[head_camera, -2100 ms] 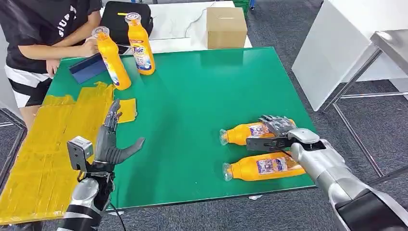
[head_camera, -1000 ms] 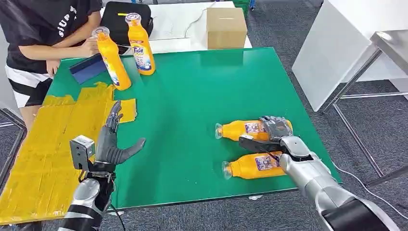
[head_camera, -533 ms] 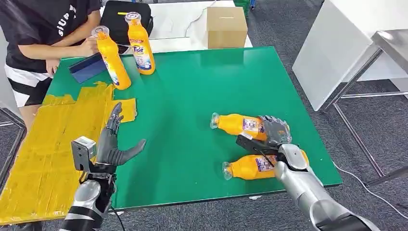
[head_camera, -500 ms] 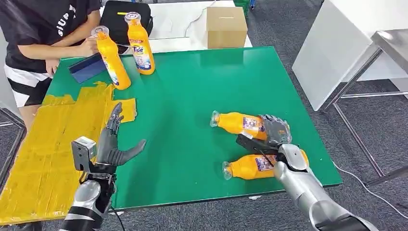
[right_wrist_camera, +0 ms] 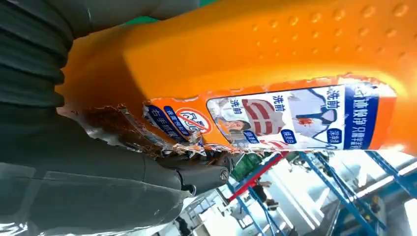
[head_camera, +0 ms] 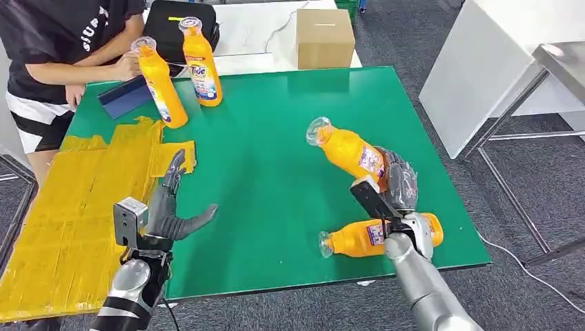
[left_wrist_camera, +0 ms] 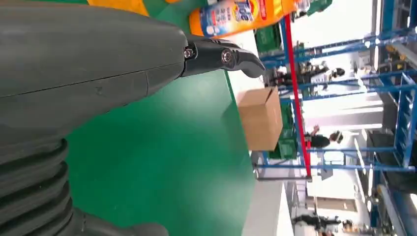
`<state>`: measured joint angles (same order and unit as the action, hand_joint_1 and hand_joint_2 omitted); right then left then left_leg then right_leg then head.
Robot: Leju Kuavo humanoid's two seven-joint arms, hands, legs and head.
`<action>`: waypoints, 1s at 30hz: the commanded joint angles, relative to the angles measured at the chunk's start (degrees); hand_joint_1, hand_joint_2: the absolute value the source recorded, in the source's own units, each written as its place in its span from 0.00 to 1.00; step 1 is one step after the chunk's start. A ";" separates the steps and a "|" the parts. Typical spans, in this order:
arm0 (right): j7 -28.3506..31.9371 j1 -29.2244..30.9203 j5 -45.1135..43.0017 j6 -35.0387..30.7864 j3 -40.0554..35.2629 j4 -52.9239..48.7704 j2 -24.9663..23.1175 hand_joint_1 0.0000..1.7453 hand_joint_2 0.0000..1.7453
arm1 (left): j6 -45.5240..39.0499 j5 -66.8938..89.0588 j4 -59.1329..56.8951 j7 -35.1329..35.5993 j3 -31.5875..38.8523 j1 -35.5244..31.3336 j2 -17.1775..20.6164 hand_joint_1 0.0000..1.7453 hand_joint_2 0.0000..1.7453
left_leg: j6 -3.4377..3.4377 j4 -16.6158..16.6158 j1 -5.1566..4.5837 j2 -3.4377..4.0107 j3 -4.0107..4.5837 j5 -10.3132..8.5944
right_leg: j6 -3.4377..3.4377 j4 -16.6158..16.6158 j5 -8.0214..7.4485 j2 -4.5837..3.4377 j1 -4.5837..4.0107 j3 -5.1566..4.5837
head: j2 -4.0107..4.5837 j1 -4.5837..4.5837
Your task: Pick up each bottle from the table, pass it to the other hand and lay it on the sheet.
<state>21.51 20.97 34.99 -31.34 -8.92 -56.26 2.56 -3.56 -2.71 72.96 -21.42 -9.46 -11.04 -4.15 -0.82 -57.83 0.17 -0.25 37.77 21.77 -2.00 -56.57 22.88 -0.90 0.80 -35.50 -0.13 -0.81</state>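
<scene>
Bottles [head_camera: 160,84] standing upright at the far left by a person [head_camera: 65,41], yellow sheet [head_camera: 62,221] lying along the left, left hand [head_camera: 172,207] hovering empty with fingers spread, right hand [head_camera: 394,185] gripping a tilted bottle [head_camera: 348,152] above the green table [head_camera: 276,138], another bottle [head_camera: 376,236] lying near right.

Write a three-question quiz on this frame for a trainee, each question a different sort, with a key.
1. True or false: the right hand holds an orange bottle lifted clear of the green table.
2. Multiple choice: the left hand is A) gripping a bottle, B) open and holding nothing, C) pressing on the cardboard box.
3. Fill in: beside the person's hand, ___ orange bottles stand upright at the table's far left corner, next to the yellow sheet.

Key: 1 true; 2 B; 3 two, the near upright bottle and the far upright bottle. A further lying bottle rests near the front edge.
</scene>
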 commanded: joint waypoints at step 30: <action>4.15 2.59 -31.49 38.64 -9.26 3.19 -9.49 1.00 1.00 | 12.38 -10.19 -10.32 3.35 -9.38 -7.54 0.19 0.00 1.00 | 0.10 0.01 0.03 0.20 -0.38 0.15 | 0.14 0.02 0.09 -0.07 -0.06 0.33 | 0.00 0.02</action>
<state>24.59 18.43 3.37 7.12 -9.09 -64.07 -3.06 6.66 -9.20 70.27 -19.28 -14.66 -13.49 -4.09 -0.82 -57.83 0.17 -0.24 37.83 21.77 -2.00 -56.58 22.88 -0.90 0.79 -35.55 -0.13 -0.79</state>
